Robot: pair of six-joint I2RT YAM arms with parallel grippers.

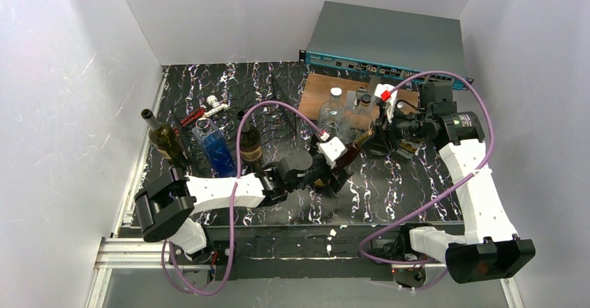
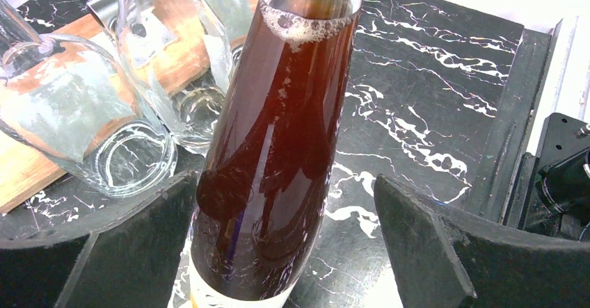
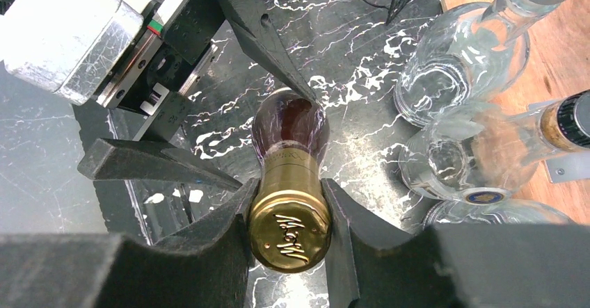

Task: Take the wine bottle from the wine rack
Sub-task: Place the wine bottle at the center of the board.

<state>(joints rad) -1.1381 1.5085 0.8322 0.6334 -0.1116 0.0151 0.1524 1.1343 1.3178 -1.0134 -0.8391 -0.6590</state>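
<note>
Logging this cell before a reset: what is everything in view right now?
table: one, black marbled.
wine rack: one, black wire, far left of the table.
board: one, brown wood, right of the rack.
wine bottle: one, dark amber, gold foil cap, tilted in front of the board, off the rack.
standing bottles: three, olive, blue and dark, by the rack's left part.
clear bottles: at least three, colourless glass, at the board's near edge.
equipment box: one, grey with teal front, behind the table.
cables: two, purple, looping over the table.
left pincer: one, black, open around the wine bottle's body.
right pincer: one, black, shut on its neck.
</note>
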